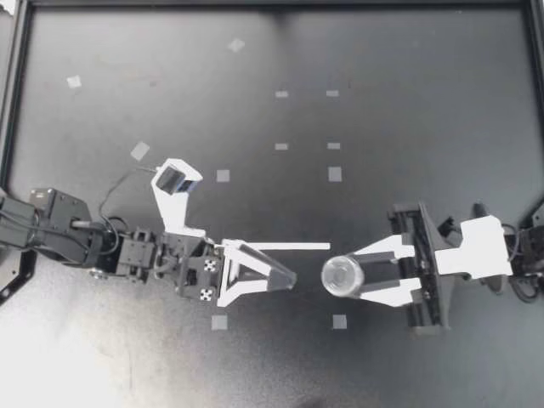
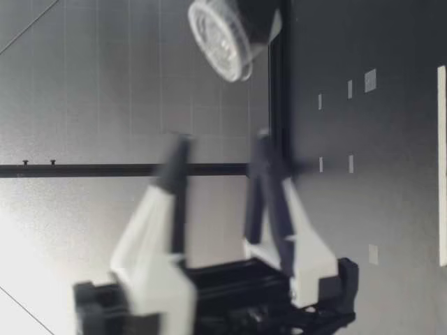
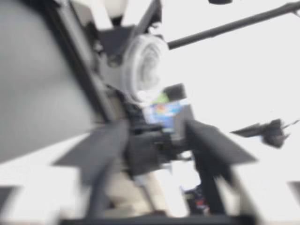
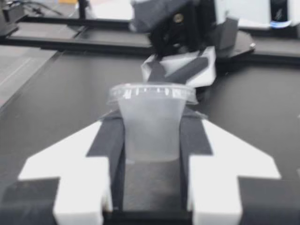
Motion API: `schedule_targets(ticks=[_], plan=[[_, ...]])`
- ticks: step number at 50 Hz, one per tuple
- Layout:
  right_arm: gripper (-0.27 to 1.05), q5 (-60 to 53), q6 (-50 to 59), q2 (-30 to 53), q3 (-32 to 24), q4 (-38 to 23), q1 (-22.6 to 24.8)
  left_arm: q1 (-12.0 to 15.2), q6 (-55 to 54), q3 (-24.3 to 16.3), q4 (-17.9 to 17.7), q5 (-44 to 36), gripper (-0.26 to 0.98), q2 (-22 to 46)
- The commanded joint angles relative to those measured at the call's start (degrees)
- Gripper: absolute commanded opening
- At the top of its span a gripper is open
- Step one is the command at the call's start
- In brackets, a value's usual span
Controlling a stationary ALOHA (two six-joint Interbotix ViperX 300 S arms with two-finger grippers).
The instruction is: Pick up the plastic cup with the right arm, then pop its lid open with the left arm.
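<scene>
My right end effector (image 1: 357, 276) is clamped on a lidded clear plastic cup (image 1: 342, 275), held above the surface (image 1: 408, 119). My left end effector (image 1: 287, 279), fingers apart and empty, sits near the cup's 9 o'clock, with a white strip (image 1: 289, 246) at its 12 o'clock.

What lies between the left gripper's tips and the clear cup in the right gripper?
Nothing. The top view shows only bare black table between the left gripper and the clear lidded plastic cup; they stand apart.
</scene>
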Motion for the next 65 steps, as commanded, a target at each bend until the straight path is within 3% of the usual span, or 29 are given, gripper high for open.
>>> schedule_targets(ticks=[1,17,26,58,65], plan=[[0.24,-0.88,-0.97,-0.62,-1.23,0.09,-1.41,-0.09,-1.58,-1.93,0.00,0.00,0.76,-1.32],[0.24,-0.79,-2.46,0.26,-3.43,-1.05,-1.67,-0.09,0.26,-3.43,-1.58,3.78,0.76,-0.18],[0.24,0.09,1.23,5.54,-5.19,-1.14,-1.49,0.09,4.92,-3.60,-3.96,3.78,0.76,-0.70],[0.24,4.57,9.14,7.91,-2.81,-0.97,0.26,0.09,9.49,-2.20,-3.96,3.34,0.76,-3.78],[0.24,4.57,9.49,6.15,-2.99,-1.05,0.44,0.35,15.64,-0.88,-3.87,3.34,0.76,-4.48]])
